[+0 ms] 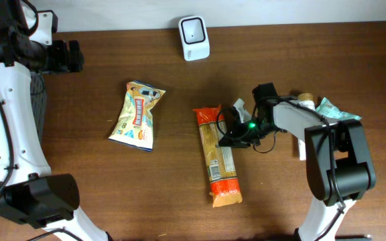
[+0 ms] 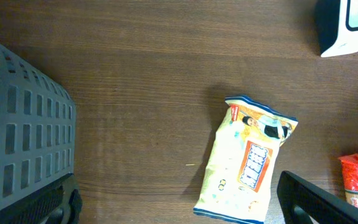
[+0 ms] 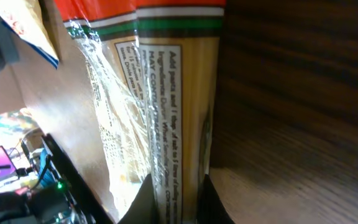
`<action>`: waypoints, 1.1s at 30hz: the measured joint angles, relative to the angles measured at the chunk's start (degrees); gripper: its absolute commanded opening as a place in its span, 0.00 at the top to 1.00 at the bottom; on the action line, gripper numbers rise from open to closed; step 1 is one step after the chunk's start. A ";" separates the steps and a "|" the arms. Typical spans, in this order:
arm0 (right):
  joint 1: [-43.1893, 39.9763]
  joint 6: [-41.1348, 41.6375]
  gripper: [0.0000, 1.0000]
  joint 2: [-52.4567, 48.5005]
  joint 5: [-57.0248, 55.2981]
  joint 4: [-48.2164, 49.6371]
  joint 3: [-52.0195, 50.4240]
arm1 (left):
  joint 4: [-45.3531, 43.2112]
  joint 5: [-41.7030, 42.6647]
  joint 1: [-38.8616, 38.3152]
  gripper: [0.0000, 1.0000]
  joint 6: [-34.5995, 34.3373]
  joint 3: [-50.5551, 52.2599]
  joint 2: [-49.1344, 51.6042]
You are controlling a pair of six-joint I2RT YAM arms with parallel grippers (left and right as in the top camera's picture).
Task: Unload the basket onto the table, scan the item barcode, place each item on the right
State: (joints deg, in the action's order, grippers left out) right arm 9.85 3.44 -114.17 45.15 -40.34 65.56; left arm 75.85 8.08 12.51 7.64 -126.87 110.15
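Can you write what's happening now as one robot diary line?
right gripper: shut on spaghetti pack | pack: lying flat, not at scanner | left gripper: open, empty

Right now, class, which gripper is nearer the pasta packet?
Right. The right gripper, jaws shut, grips the pasta packet; the left gripper sits far off, beyond the snack bag.

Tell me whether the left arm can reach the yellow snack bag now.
Probably yes. The left gripper is open, and nothing lies between it and the snack bag on the table; the right gripper pinches the pasta pack, apart.
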 measured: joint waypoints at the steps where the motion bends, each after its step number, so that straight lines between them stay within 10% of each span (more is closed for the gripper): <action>1: 0.07 -0.66 0.96 0.00 -0.26 -1.60 0.57 | 0.00 0.00 0.00 0.01 0.00 0.00 0.00; 15: 18.38 20.17 0.94 -1.86 -57.16 -34.25 23.65 | 0.00 0.00 0.00 0.01 -0.02 0.00 0.00; 21: 23.65 22.77 0.33 -6.93 -59.67 -32.48 24.44 | -0.02 0.02 0.00 0.01 0.00 0.00 0.00; 29: 21.46 20.48 0.34 -7.41 -56.22 -32.87 26.01 | 0.00 0.02 0.00 0.01 0.00 0.00 0.00; 33: 21.46 18.64 0.20 -5.46 -55.10 -36.81 32.02 | 0.00 0.02 0.00 0.01 0.00 0.00 0.00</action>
State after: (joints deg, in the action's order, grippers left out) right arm 31.31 22.09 -119.63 -9.96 -77.14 97.58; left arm 75.85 8.10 12.51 7.64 -126.87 110.15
